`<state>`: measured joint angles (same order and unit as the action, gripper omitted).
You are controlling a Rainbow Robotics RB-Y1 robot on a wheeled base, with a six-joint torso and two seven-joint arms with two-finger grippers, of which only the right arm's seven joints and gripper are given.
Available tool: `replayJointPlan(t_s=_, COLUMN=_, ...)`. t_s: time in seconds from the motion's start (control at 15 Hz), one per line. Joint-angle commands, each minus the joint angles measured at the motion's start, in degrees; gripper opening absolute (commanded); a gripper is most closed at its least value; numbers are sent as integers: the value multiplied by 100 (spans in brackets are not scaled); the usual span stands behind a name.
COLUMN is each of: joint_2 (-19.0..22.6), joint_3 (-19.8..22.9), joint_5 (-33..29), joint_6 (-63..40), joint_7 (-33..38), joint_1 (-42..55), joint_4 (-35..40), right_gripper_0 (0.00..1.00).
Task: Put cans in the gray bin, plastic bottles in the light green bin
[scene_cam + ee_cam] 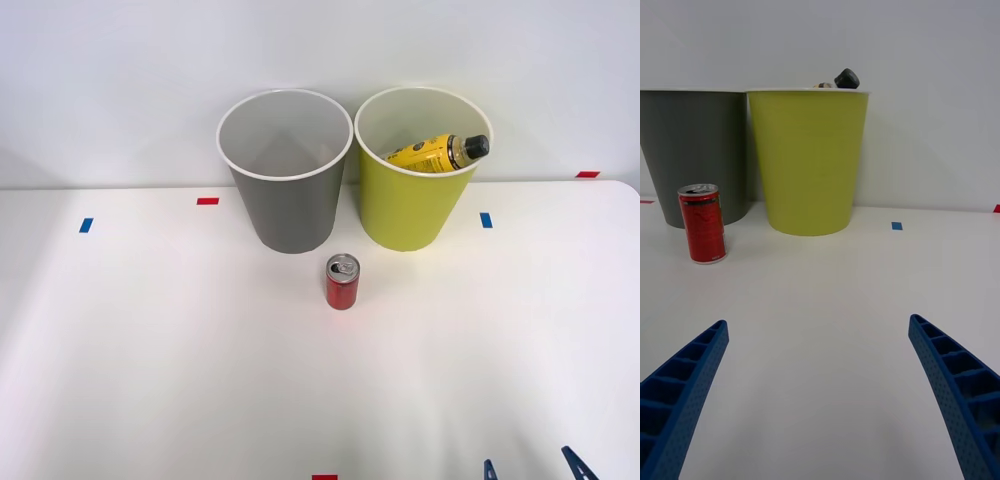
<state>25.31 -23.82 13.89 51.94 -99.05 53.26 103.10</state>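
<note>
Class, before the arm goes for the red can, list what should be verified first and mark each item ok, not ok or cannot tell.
1. Right claw open, holding nothing: ok.
2. Red can upright on the table, apart from both bins: ok.
3. Gray bin upright, mouth open: ok.
4. Yellow bottle already in the light green bin: ok.
5. Path between claw and can free: ok.
6. Can full or empty: cannot tell.
</note>
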Motion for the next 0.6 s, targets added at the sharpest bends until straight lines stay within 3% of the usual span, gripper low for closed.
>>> replayJointPlan(t_s=0.07, joint_2=0, joint_3=0, joint_5=0, joint_6=0, joint_7=0, joint_1=0, joint_4=0, right_gripper_0=83)
replayJointPlan(t_s=0.6, joint_2=0, joint_3=0, joint_5=0, joint_6=0, joint_7=0, joint_1=0, joint_4=0, right_gripper_0=83)
